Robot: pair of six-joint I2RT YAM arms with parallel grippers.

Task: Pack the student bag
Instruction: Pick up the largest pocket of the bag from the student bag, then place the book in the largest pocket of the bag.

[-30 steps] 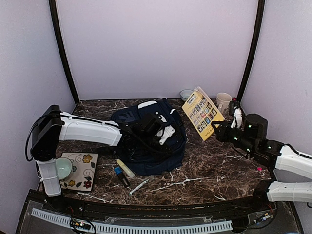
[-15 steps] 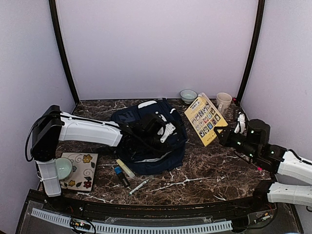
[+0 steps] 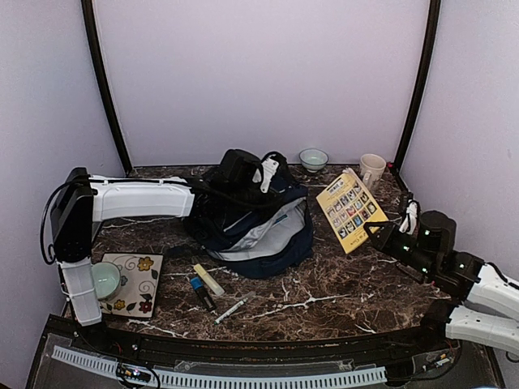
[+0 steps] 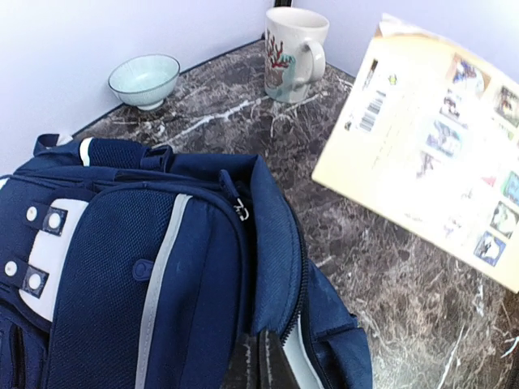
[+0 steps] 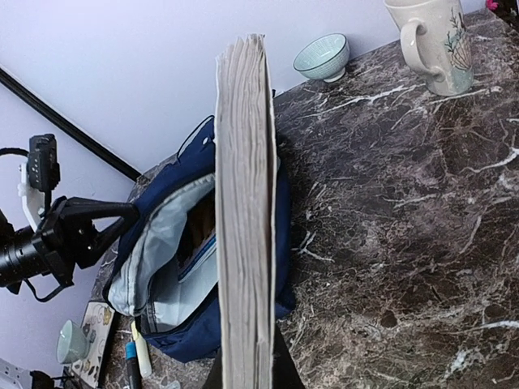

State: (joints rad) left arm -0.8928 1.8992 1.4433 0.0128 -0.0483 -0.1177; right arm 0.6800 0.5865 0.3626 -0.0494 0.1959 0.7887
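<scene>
Up and back from a second ago: left gripper (image 4: 259, 361), pinched shut on the zip rim of the student bag (image 3: 268, 235). Lies mid-table toward the rear, mouth pulled open, grey lining showing. Drawn back rightward too: right gripper (image 3: 379, 232), clamped on yellow book (image 3: 350, 209), right of bag, not touching. Bowl (image 3: 313, 158) and mug (image 3: 372, 168) along rear edge.

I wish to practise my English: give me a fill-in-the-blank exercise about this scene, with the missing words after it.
The right end effector is shut on the ___.
The thing it holds has a ___ cover.
The left end effector is shut on the rim of the bag, holding it ___.
Missing words: book; yellow; open.
</scene>
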